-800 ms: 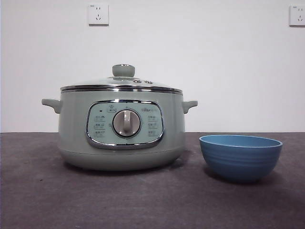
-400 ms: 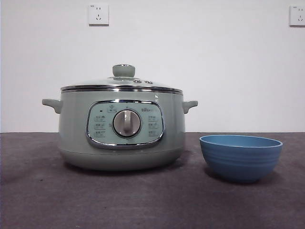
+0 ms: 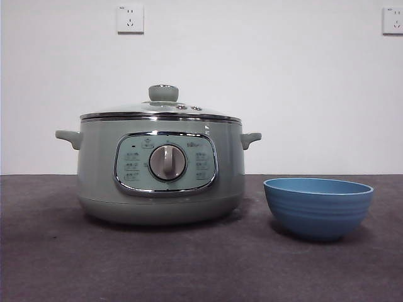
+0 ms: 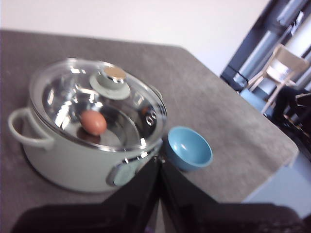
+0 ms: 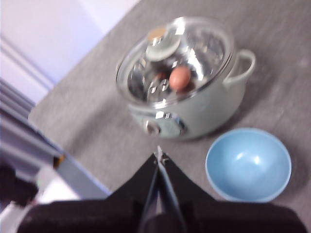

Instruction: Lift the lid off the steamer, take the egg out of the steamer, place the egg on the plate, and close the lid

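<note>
The pale green steamer [image 3: 160, 170] stands left of centre on the dark table, and the glass lid [image 3: 160, 112] with its green knob [image 3: 163, 93] rests on it. Through the glass a brown egg [image 4: 93, 122] lies inside the steamer [image 4: 73, 155]; the right wrist view shows the egg [image 5: 180, 77] too. The blue plate [image 3: 318, 206] sits to the steamer's right with nothing in it. My left gripper [image 4: 159, 162] hangs shut high above the table, short of the steamer. My right gripper [image 5: 158, 156] is shut too, high up near the plate [image 5: 248, 165]. Neither arm shows in the front view.
Two wall sockets [image 3: 130, 19] sit on the white wall behind. The table edge [image 4: 272, 170] drops off beyond the plate in the left wrist view, with a chair [image 4: 282, 68] past it.
</note>
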You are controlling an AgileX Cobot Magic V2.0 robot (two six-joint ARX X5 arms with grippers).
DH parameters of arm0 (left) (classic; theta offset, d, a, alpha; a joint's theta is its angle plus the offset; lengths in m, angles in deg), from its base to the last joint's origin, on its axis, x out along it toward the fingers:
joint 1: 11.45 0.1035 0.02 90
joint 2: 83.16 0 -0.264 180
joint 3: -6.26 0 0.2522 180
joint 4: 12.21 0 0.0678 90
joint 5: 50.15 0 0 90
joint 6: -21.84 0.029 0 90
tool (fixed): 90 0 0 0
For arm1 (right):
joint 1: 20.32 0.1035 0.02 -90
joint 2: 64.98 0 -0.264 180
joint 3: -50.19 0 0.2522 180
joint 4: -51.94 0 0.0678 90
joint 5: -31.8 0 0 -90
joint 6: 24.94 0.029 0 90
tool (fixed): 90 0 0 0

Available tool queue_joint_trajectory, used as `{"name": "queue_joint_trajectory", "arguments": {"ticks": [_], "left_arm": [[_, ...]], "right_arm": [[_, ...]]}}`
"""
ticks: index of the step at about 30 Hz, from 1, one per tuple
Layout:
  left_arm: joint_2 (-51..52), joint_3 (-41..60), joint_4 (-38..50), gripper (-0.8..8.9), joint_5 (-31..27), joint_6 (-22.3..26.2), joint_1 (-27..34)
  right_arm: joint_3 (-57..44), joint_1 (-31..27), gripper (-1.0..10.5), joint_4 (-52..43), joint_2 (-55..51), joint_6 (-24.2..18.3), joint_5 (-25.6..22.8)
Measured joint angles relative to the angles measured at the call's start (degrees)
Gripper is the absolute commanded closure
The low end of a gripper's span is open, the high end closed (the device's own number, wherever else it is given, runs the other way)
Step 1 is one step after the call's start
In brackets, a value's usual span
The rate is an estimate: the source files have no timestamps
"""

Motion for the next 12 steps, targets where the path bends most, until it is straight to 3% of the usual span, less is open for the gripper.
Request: {"name": "queue_joint_trajectory", "arguments": {"ticks": [4, 9, 11, 12], "left_arm": [[-2.05, -2.12, -5.75, 8.21, 0.39, 3.43, 0.00], [-2.29, -2.38, -7.04, 7.87, 0.39, 5.42, 0.00], [-2.29, -2.38, -7.04, 6.27, 0.39, 5.46, 0.00], [-2.29, -2.38, -7.04, 4.96, 0.39, 5.46, 0.00]], "right_arm": [[2.16, 0.61, 9.6, 7.32, 2.80, -4.70, -0.02], [2.14, 0.92, 9.3, 7.91, 3.54, -6.47, -0.04], [2.14, 0.92, 8.5, 7.91, 3.50, -6.69, -0.02], [2.14, 0.92, 7.6, 7.91, 3.48, -6.80, -0.02]]}}
